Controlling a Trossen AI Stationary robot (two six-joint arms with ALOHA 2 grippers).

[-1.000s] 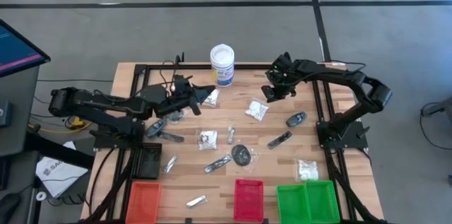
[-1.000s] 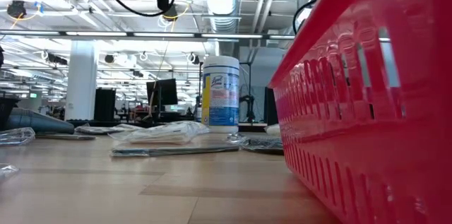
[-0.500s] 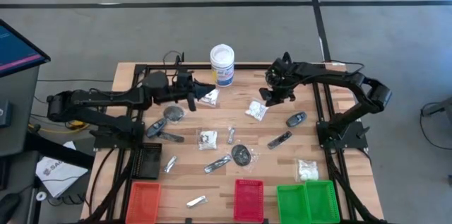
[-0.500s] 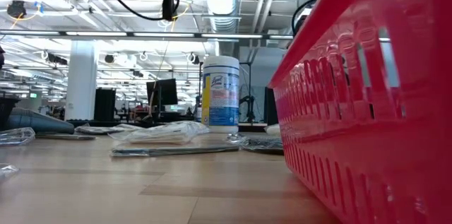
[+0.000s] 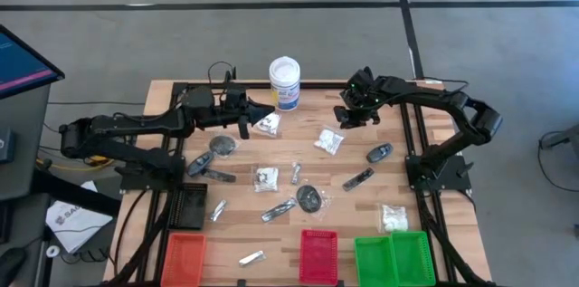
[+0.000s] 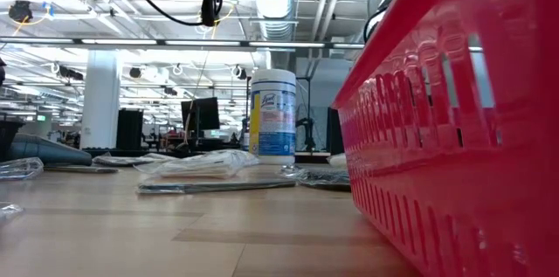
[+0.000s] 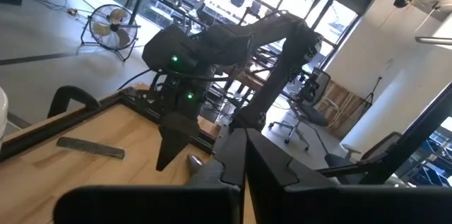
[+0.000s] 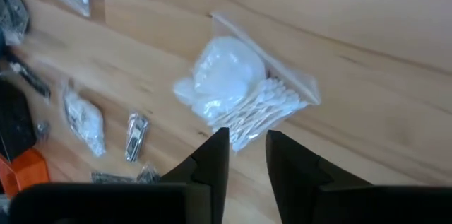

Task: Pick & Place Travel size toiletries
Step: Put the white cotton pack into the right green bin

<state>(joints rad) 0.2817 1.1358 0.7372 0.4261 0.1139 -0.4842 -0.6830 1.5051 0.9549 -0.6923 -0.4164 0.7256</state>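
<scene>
While the right claw (image 5: 347, 119) hovers with its fingers a narrow gap apart above a clear packet of white swabs (image 8: 244, 100) lying flat on the desk (image 5: 416, 192), the left claw (image 5: 248, 117) hangs pinched shut near the white tub (image 5: 284, 81), holding nothing; other toiletries lie scattered across the desk's middle

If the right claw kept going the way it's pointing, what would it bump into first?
Probably the clear packet of cotton swabs, lying on the wooden table just ahead of the right claw. Its jaws are slightly apart; how high it hangs above the packet is hard to judge.
</scene>
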